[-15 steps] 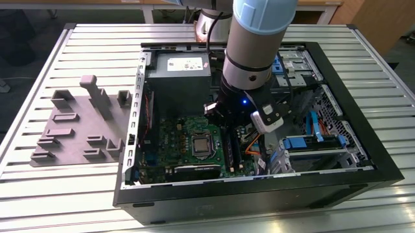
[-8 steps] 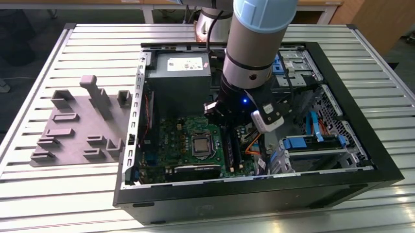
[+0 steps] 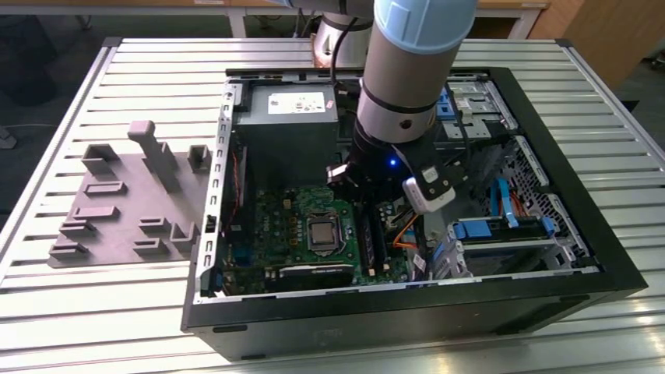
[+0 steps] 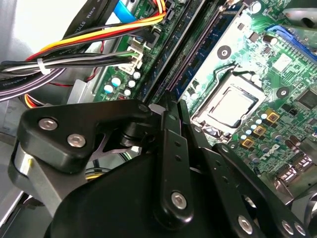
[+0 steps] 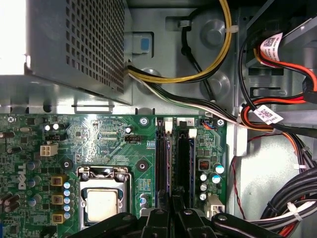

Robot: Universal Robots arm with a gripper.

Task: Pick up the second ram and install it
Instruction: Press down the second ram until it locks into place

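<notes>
Arm's down inside the open PC case (image 3: 582, 257) on the worktop (image 3: 156, 70), tool (image 5: 171, 210) right over the RAM slots (image 5: 171, 158) beside the CPU socket (image 5: 101, 203). Fingers look pinched narrow, edge-on to the slots. The second ram looks to be between them, but can't tell for sure, so can't say what it's holding. Risk, imo: stick slightly off the slot line or tilted → jams or bends when pushed. Cable bundle (image 5: 277, 129) sits near too, could snag.

My gripper (image 4: 171, 148) is matt black metal with shiny screws. The motherboard (image 5: 109, 144) is glossy green; the power supply (image 5: 74, 44) is perforated grey metal. The table (image 3: 124, 70) is ribbed, brushed aluminium.
</notes>
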